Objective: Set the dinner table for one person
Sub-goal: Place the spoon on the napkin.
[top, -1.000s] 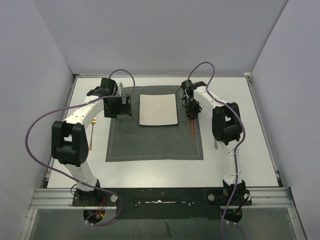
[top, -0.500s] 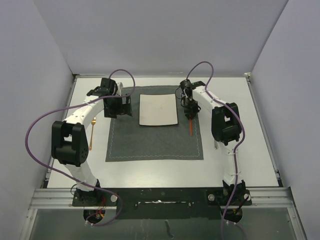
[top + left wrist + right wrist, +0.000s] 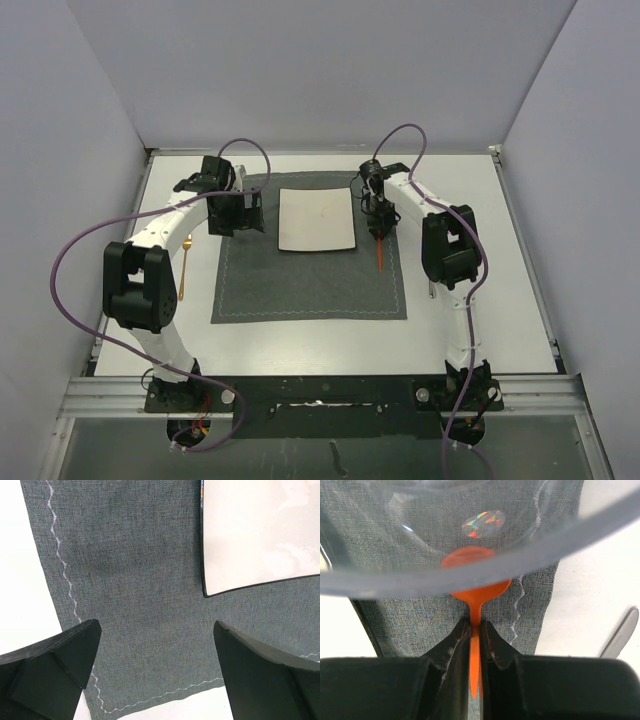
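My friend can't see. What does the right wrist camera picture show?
The right arm's fingers pinch an orange spoon by its thin handle, bowl pointing away over a grey stitched placemat. A blurry clear rim crosses the top; a silver utensil lies on the white table.

Premises: a robotics laboratory test cell (bench-top enclosure). The large flat white rectangular tabletop with a thin metal rim (image 3: pixel 480 320) is boxed on three sides by plain pale grey partition panels (image 3: pixel 330 70). Two white jointed robot arms (image 3: pixel 140 285) are bolted to a slotted aluminium rail (image 3: pixel 100 400) at its near edge, with purple cables (image 3: pixel 403 126) looping loose above them.
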`<control>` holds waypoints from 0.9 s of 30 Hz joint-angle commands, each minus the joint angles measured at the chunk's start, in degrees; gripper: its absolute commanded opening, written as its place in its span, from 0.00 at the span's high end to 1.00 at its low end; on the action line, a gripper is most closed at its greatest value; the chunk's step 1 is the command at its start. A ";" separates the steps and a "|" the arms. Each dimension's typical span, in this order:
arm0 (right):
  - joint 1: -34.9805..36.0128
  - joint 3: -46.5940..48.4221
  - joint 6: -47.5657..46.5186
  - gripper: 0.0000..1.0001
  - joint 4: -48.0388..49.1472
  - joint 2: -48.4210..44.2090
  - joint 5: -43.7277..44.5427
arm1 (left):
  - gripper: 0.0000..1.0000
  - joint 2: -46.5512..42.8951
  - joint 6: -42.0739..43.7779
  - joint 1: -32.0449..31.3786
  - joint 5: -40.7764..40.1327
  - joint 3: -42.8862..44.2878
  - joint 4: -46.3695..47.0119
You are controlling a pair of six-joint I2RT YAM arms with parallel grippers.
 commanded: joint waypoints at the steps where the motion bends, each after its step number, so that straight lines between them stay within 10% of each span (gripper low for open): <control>1: 0.40 1.98 0.72 1.00 0.87 1.29 -0.34 | 0.02 -1.47 0.87 -0.07 0.12 1.90 1.45; 10: 0.49 1.93 1.01 1.00 0.56 2.05 0.02 | 0.02 -1.20 0.88 -0.09 0.32 2.02 1.21; 27: 1.27 4.15 1.35 0.63 -1.99 2.73 1.54 | 0.02 -1.43 0.87 -0.13 -0.04 1.95 0.94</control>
